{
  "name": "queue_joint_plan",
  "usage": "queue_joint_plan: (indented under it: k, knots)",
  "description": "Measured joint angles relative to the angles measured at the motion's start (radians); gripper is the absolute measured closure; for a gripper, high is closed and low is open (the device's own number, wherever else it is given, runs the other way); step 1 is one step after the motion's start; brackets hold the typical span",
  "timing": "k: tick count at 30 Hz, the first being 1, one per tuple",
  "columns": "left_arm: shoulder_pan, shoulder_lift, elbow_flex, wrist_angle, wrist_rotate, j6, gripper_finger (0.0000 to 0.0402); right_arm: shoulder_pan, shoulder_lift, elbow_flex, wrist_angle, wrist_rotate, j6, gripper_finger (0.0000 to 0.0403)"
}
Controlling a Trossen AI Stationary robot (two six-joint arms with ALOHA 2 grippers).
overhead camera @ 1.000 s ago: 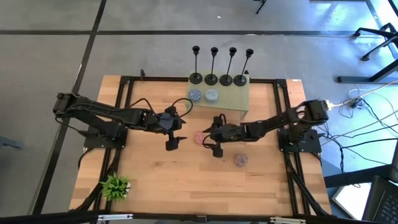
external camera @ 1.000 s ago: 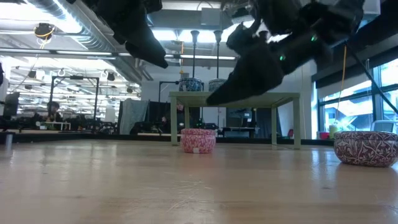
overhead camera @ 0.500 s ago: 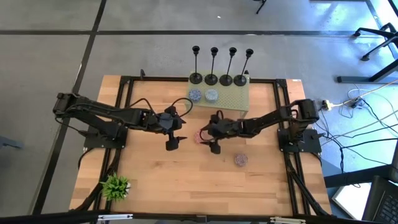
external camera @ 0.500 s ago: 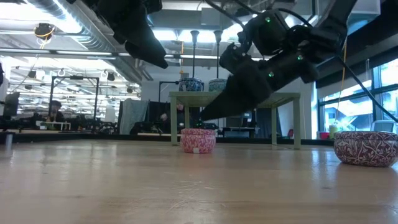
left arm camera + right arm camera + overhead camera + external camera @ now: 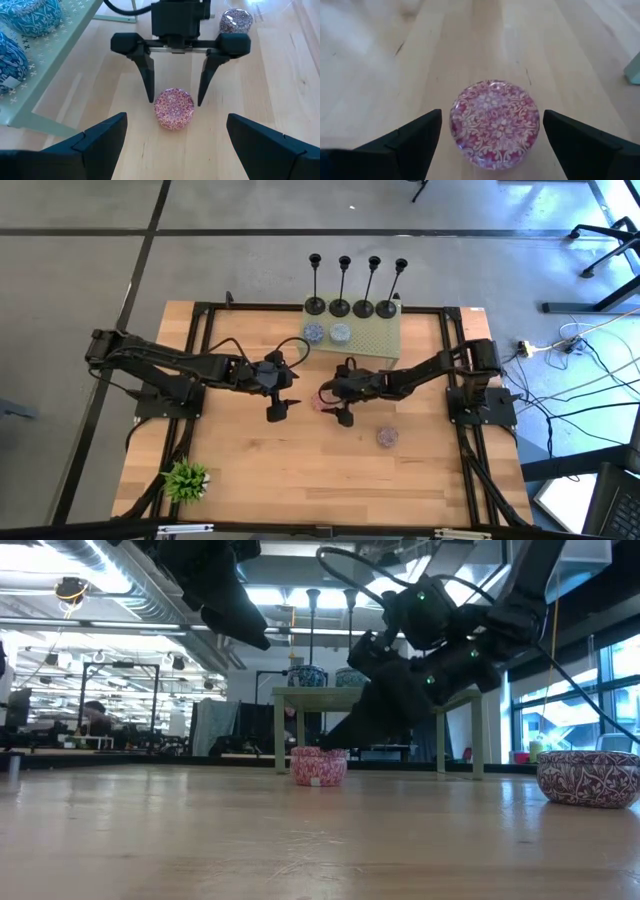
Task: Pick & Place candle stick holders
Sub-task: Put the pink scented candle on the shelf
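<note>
A small green plant (image 5: 186,479) sat near the table's (image 5: 260,470) front left corner, at about 7 o'clock on the pale wood-grain top. At roughly 4 o'clock from centre lay a round, patterned grey-purple bowl (image 5: 387,437). Near the centre sat a round pink bowl (image 5: 495,122) with a fine white floral pattern and a domed, glossy top. The right gripper (image 5: 334,402) had its dark tapered fingers (image 5: 145,75) spread wide, one on each side of the pink bowl and tilted down toward it, not touching; its arm stretched in low from 3 o'clock. The left gripper (image 5: 279,391) hovered just left of the bowl, fingers also spread and holding nothing, its arm reaching in from 9 o'clock and raised above the tabletop. Farther back, at 12 o'clock, stood a pale green perforated stand (image 5: 372,342) carrying two round blue patterned pots (image 5: 327,333). Along its far edge four black holders (image 5: 358,287) stood upright in a row, each with a round flat base, thin stem and small cup, well apart from both grippers.
</note>
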Motion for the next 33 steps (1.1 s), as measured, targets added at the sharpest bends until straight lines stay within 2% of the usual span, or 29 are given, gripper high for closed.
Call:
queue_joint_plan:
  k: [6, 11, 15, 23, 33]
  knots:
    - [0.000, 0.000, 0.000, 0.000, 0.001, 0.001, 0.0061, -0.007, 0.007, 0.015, -0.003, 0.032, -0.024, 0.0050]
    - [0.000, 0.000, 0.000, 0.000, 0.001, 0.001, 0.0061, -0.018, 0.007, 0.034, -0.036, 0.017, -0.024, 0.0050]
    - [0.000, 0.000, 0.000, 0.000, 0.002, 0.000, 0.0061, -0.017, 0.007, 0.034, -0.037, -0.046, -0.024, 0.0050]
    - [0.000, 0.000, 0.000, 0.000, 0.003, 0.001, 0.0061, -0.019, 0.007, 0.034, -0.065, -0.020, -0.027, 0.0051]
    - [0.000, 0.000, 0.000, 0.000, 0.005, 0.001, 0.0061, -0.019, 0.007, 0.034, -0.091, -0.020, -0.046, 0.0089]
